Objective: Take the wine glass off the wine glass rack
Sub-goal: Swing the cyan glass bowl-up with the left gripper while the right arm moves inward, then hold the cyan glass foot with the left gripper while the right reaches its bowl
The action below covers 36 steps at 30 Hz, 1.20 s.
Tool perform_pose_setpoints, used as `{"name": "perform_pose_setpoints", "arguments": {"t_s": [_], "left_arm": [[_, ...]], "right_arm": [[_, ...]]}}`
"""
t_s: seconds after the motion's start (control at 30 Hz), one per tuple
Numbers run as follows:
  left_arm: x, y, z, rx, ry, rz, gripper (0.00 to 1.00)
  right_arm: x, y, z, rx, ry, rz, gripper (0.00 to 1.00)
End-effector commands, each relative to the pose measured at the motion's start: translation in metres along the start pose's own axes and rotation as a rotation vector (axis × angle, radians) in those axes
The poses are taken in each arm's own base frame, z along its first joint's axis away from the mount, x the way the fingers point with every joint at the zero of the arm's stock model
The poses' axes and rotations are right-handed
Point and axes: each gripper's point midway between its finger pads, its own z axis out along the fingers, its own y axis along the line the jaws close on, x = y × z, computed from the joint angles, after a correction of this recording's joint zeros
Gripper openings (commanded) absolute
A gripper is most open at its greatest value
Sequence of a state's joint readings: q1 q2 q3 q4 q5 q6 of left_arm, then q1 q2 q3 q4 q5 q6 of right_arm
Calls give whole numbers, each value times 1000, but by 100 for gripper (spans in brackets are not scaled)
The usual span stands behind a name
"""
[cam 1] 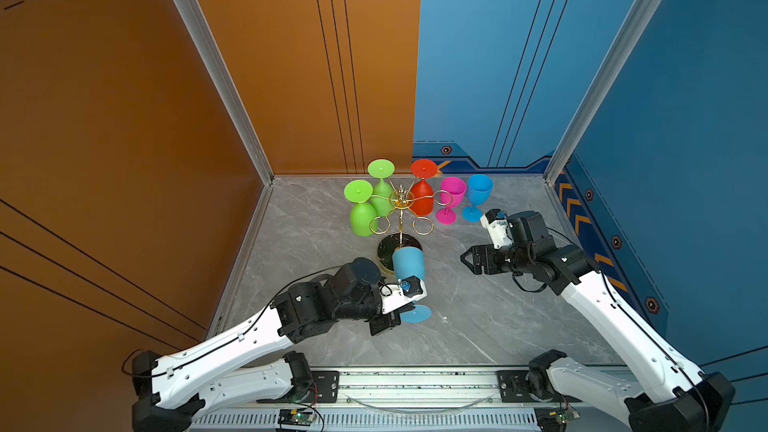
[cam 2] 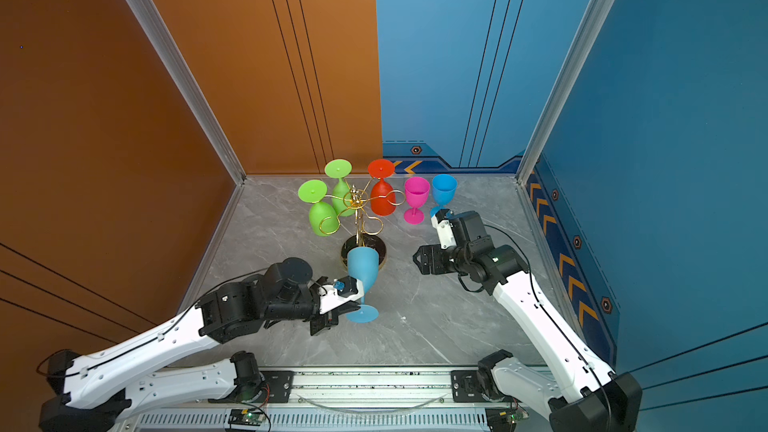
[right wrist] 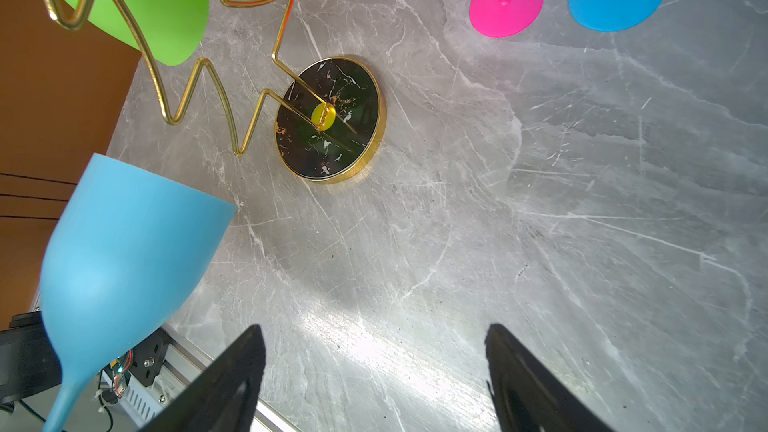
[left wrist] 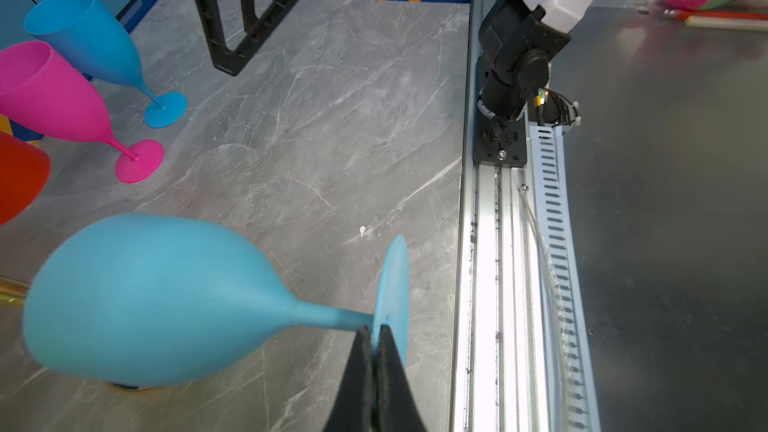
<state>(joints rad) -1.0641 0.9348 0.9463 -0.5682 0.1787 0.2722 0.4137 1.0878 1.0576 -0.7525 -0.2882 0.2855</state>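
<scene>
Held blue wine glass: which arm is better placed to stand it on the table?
Left: left end effector grips the blue wine glass by its foot; right end effector is open, empty.

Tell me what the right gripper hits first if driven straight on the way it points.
Most likely the round black base of the wine glass rack, ahead of the right gripper; depth is unclear, so bare table may come first. The held blue wine glass lies aside.

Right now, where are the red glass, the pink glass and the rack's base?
Red glass (cam 1: pixel 424 201): in a top view, its bowl.
Pink glass (cam 1: pixel 452 195): in a top view, its bowl.
Rack base (right wrist: pixel 353 93): right wrist view, its black top.
</scene>
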Motion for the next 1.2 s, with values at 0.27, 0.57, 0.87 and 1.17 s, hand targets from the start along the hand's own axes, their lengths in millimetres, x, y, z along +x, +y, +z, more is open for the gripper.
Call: {"name": "perform_pose_setpoints", "arguments": {"t_s": [0.27, 0.57, 0.87, 1.17], "left_arm": [[21, -2, 13, -101, 81, 265, 0], [33, -5, 27, -151, 138, 434, 0], [43, -5, 39, -212, 225, 601, 0], [49, -4, 50, -265, 283, 735, 0]], "right_arm": [[-3, 18, -1, -31, 25, -40, 85], [-5, 24, -2, -41, 23, -43, 85], [-11, 33, -9, -73, 3, -39, 84], [-15, 39, -16, -98, -18, -33, 84]]}}
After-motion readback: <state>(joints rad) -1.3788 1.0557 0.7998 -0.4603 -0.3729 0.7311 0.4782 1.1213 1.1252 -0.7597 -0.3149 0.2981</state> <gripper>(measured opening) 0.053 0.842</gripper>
